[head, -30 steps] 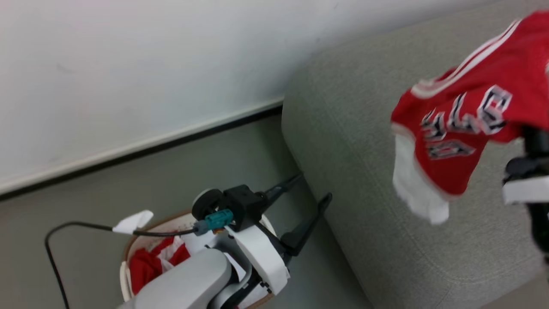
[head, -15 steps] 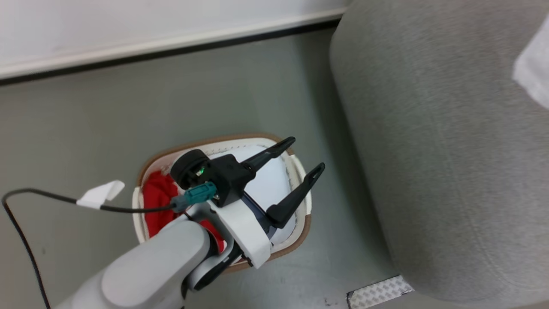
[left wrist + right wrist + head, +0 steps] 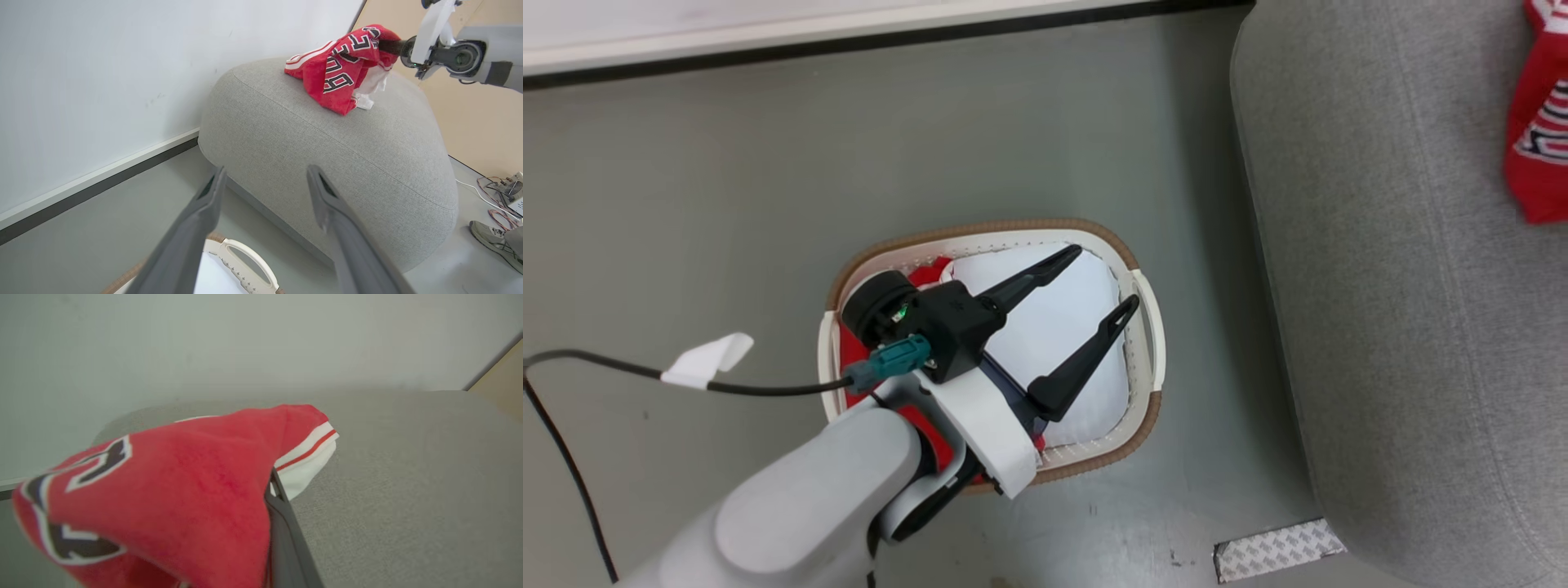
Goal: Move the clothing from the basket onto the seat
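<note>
Left gripper over the basket; jersey pinched above the sofa.
Left gripper (image 3: 1103, 278), fingers spread wide and empty, hovers over the basket (image 3: 1147, 343); a red garment (image 3: 934, 272) lies bunched beneath its wrist, behind the fingertips. Farther off, right gripper (image 3: 273, 486) clamped on the lettered jersey (image 3: 339, 69), which drapes lengthwise down from it, its loose end resting on the sofa (image 3: 327, 143) top.

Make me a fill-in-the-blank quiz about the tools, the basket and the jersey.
The left tool hangs above the basket with its jaws ___.
The right tool is ___ on the lettered jersey.
The jersey is over a sofa whose fabric is ___.
The garment lying inside the basket is ___.
Missing words: open; shut; grey; red.
</note>
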Tool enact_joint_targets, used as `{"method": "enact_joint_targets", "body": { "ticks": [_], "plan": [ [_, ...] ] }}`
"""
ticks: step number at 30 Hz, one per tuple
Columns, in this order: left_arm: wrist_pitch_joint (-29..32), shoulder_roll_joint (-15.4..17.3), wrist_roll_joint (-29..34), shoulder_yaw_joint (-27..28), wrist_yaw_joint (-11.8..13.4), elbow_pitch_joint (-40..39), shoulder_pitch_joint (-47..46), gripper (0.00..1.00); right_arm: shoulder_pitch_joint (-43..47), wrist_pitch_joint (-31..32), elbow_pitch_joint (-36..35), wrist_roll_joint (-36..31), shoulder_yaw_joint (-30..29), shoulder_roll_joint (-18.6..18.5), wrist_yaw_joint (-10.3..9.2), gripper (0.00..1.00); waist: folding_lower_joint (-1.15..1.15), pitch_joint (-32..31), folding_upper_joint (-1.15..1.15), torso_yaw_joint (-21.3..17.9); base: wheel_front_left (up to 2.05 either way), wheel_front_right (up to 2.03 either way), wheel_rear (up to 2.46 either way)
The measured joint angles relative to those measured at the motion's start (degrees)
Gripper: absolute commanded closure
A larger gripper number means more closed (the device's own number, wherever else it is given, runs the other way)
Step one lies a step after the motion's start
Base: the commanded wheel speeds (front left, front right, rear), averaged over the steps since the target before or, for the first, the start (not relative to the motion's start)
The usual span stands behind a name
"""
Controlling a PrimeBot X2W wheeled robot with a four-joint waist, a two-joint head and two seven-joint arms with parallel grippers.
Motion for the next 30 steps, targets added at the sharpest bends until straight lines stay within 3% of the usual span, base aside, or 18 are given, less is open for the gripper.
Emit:
{"method": "enact_joint_targets", "body": {
  "ticks": [1,2,3,4,5,11,17,24,30],
  "plan": [
    [-0.13,-0.09,-0.11,0.0,0.0,0.2,0.13,0.0,0.14,1.41,1.0,0.29,0.94,0.15,0.0,0.87,0.0,-0.39,0.0,-0.03,0.0,0.0,0.0],
    [-0.2,-0.19,-0.21,-0.02,0.01,0.46,0.32,0.0,0.38,1.91,1.66,0.98,1.8,0.55,0.0,0.63,0.0,-0.85,0.0,-0.08,0.0,0.0,0.0],
    [-0.37,-0.24,-0.3,-0.03,0.01,0.71,0.6,0.0,0.63,2.66,2.25,1.08,2.86,0.75,0.01,0.51,0.0,-1.33,0.0,-0.15,0.0,0.0,0.0],
    [-0.6,-0.24,-0.41,0.0,0.09,1.05,0.91,0.0,0.93,4.15,3.1,1.08,4.05,0.74,0.0,0.11,0.0,-1.84,0.0,-0.24,0.0,0.0,0.0],
    [-0.7,-0.26,-0.67,-0.01,0.15,1.49,1.21,0.0,1.46,5.58,3.69,1.14,5.38,0.76,0.01,0.0,0.0,-2.42,0.0,-0.34,0.0,0.0,0.0],
    [-2.23,-0.73,-2.32,0.12,0.85,2.7,3.67,0.0,2.59,13.71,4.9,3.99,12.01,0.97,0.0,0.0,-0.01,-6.51,0.0,-1.27,0.0,0.0,0.0],
    [-4.24,-1.47,-4.27,0.8,1.72,4.92,7.86,0.0,5.22,22.16,2.98,4.94,19.12,-2.04,0.01,0.0,-0.02,-12.44,0.0,-2.36,0.0,0.0,0.0],
    [-6.25,-1.72,-7.26,4.03,3.86,6.21,13.94,0.0,8.7,24.12,-10.79,8.57,25.35,-6.14,0.01,0.0,-0.02,-20.96,0.0,-3.14,0.0,0.0,0.0],
    [-6.93,-1.19,-7.97,9.62,7.36,5.73,18.65,0.0,13.15,20.65,-23.01,12.4,24.79,-7.94,0.0,0.0,-0.03,-28.19,0.0,-2.41,0.0,0.0,0.0]
  ]
}}
